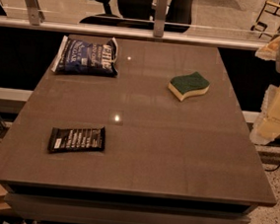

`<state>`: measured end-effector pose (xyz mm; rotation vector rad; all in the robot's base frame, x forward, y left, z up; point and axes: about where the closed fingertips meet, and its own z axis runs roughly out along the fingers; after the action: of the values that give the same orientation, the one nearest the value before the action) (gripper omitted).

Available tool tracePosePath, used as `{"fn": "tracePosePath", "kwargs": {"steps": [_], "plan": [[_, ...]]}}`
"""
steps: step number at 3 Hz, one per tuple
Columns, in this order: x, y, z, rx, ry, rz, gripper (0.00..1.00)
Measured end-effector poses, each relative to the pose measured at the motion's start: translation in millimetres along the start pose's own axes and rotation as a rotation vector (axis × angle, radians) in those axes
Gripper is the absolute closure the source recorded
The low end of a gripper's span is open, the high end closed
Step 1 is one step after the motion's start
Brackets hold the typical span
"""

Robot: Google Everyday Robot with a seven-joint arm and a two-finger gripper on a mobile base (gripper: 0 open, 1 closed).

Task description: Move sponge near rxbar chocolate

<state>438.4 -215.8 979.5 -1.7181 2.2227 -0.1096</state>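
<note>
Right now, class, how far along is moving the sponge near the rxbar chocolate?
Nothing looks done: the sponge lies far right on the table, well apart from the rxbar chocolate at near left. In hand: nothing; the gripper hangs beyond the table's right edge, touching neither. Left: grasp the sponge, carry it beside the bar.

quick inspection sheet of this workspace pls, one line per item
surface: brown rectangular tabletop, two small light glints on it.
job's things: wavy green-topped, yellow-based sponge at far right; flat black white-lettered bar at near left; well apart.
clutter: crinkled dark blue chip bag, far left corner.
grippers: pale gripper off the table's right edge, away from the sponge.
cables: dark cable on the floor at right.
surroundings: metal-posted glass railing behind the table; black office chair beyond.
</note>
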Motion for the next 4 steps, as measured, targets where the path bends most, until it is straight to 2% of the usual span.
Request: {"fn": "tracePosePath", "kwargs": {"steps": [2,4], "plan": [[-1.5,-13.0,-12.4,0.014,-0.023,-0.038,0.0],[-11.4,-43.8,-25.8,0.037,-0.055,-0.159,0.0]]}}
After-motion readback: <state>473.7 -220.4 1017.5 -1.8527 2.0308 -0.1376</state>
